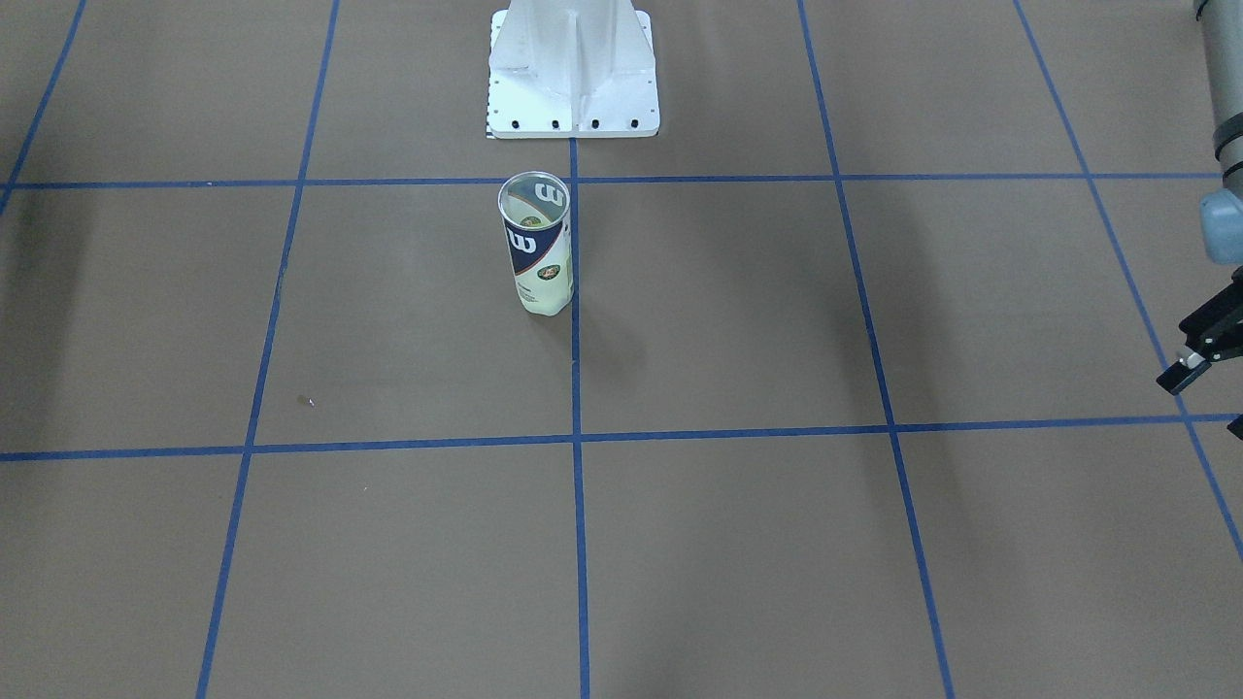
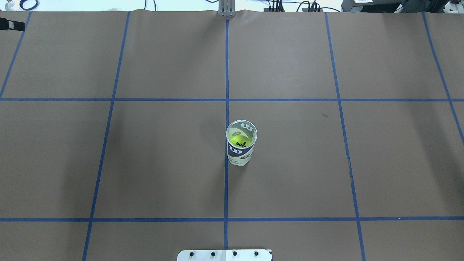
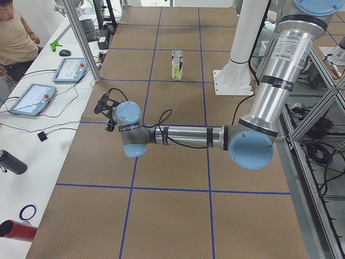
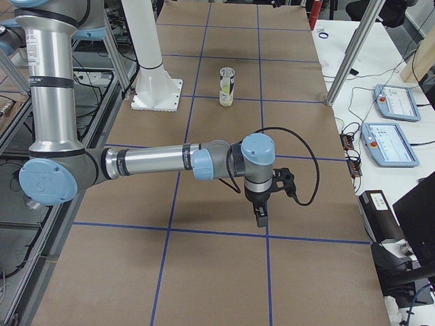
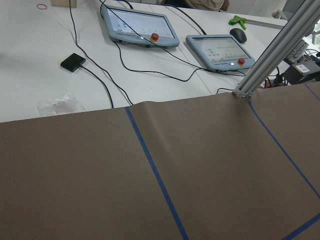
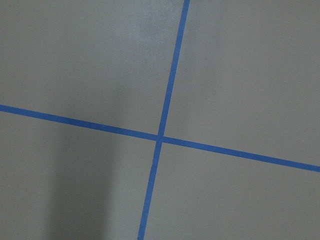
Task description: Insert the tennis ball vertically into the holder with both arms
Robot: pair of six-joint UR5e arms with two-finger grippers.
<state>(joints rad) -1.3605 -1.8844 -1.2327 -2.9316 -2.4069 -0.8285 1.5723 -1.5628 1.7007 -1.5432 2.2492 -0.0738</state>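
Overhead exterior view: holder [image 2: 241, 145] stands upright on the brown-papered table [image 2: 152, 163], near the middle, its base just beside the central blue tape line [image 2: 227, 65], on the robot's right of it. Open top faces up; a yellow-green tennis ball [image 2: 239, 140] with black print sits inside, seen through the mouth. Label is navy over white, with the "W" logo showing. White pedestal base [image 2: 224, 255] is at the table's near edge, apart from the holder, on the same tape line.

Front-facing view: left gripper [image 1: 1202, 349] is at the frame edge, well apart from the holder and partly cut off. Its jaws are fully open; the visible part holds nothing.

Right gripper [image 4: 262, 216] shows only in the exterior right view. It points down over the table near a tape crossing, well apart from the holder; it is fully open.

Left wrist view looks past the table edge at two teach pendants [image 5: 140, 25] and cables on a white bench [image 5: 30, 60]
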